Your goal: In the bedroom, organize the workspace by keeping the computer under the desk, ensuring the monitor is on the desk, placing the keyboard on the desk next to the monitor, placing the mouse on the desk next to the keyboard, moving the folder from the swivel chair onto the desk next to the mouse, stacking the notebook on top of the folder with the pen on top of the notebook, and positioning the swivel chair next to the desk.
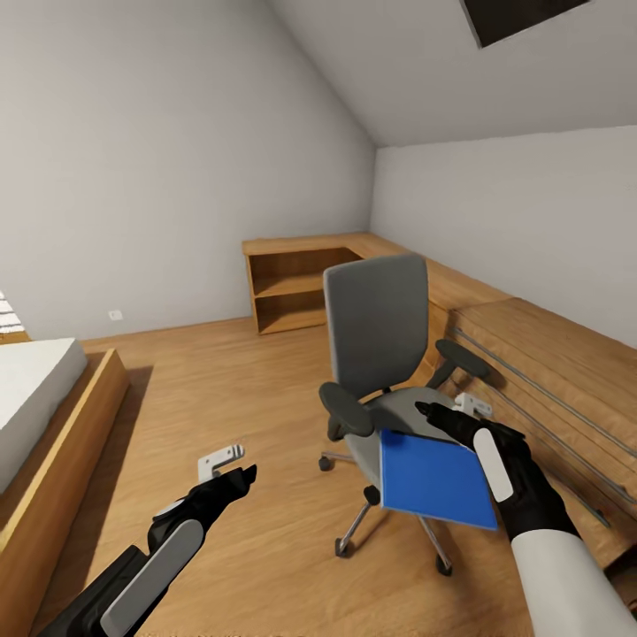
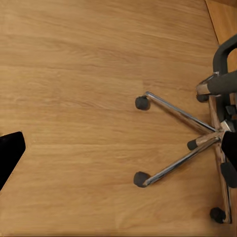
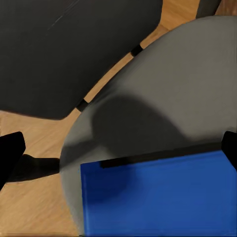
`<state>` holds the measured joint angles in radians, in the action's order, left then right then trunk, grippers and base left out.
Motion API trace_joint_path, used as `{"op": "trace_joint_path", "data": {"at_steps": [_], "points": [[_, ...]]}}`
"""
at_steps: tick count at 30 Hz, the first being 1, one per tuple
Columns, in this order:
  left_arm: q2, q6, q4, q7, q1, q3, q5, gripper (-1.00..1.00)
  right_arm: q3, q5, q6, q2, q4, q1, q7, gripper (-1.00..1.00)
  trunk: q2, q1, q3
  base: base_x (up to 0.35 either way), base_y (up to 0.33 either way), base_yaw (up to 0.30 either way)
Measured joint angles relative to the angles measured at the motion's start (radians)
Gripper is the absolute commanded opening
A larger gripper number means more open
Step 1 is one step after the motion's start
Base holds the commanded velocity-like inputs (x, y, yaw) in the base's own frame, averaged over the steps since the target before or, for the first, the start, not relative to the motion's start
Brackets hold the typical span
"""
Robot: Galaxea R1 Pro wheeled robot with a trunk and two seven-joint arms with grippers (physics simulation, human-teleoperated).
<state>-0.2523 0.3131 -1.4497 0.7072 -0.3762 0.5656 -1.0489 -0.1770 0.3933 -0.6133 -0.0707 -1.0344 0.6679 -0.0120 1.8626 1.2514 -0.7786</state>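
The grey-upholstered swivel chair with black armrests and a chrome star base (image 1: 376,354) stands on the light wood plank floor (image 1: 230,389) of the attic bedroom, right of centre, its back toward a low oak shelf unit (image 1: 296,287) at the far wall. A flat bright blue rectangular folder (image 1: 435,480) juts out over the near edge of the chair's grey seat, tilted, with its near part out past the seat over the floor. The right hand (image 1: 451,423), black with a white arm behind it, is at the folder's far right corner; in the right wrist view the folder (image 3: 158,195) lies between the two dark fingertips, which stand wide apart, and whether they press on it I cannot tell. The left hand (image 1: 232,482) hangs low over bare floor, left of the chair and well apart from it; its opening I cannot tell. The left wrist view looks onto the chrome legs and black castors (image 2: 185,140). A white bed in an oak frame (image 1: 40,416) sits at the left.
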Motion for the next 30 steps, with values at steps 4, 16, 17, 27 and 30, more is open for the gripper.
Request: {"op": "trace_joint_path", "data": {"at_steps": [4, 16, 17, 27, 30], "points": [[0.000, 0.000, 0.000, -0.001, 0.000, 0.000, 0.000, 1.00, -0.019, 0.000, -0.002, 0.000, 0.000, 0.000, 0.000, 1.00, 0.000, 0.000, 0.000, -0.024, 0.022, -0.131], [-0.002, -0.001, -0.028, 0.002, 0.000, -0.002, 0.000, 1.00, -0.082, 0.019, -0.003, 0.003, 0.030, -0.001, -0.001, 1.00, 0.000, 0.000, 0.000, -0.066, 0.049, -0.263], [-0.002, -0.001, -0.032, 0.002, 0.000, -0.002, 0.000, 1.00, -0.092, 0.037, -0.003, 0.003, 0.034, -0.001, -0.001, 1.00, 0.000, 0.000, 0.000, -0.197, 0.136, -0.290], [-0.008, -0.003, -0.040, 0.004, 0.000, -0.032, 0.000, 1.00, -0.129, 0.113, -0.004, -0.002, 0.051, -0.001, -0.002, 1.00, 0.000, 0.000, 0.000, -0.041, 0.027, -0.292], [-0.006, -0.003, -0.053, 0.005, 0.000, -0.075, -0.001, 1.00, -0.211, 0.180, -0.022, -0.003, 0.075, -0.001, -0.003, 1.00, 0.014, 0.007, -0.006, -0.001, 0.000, -0.251]]}}
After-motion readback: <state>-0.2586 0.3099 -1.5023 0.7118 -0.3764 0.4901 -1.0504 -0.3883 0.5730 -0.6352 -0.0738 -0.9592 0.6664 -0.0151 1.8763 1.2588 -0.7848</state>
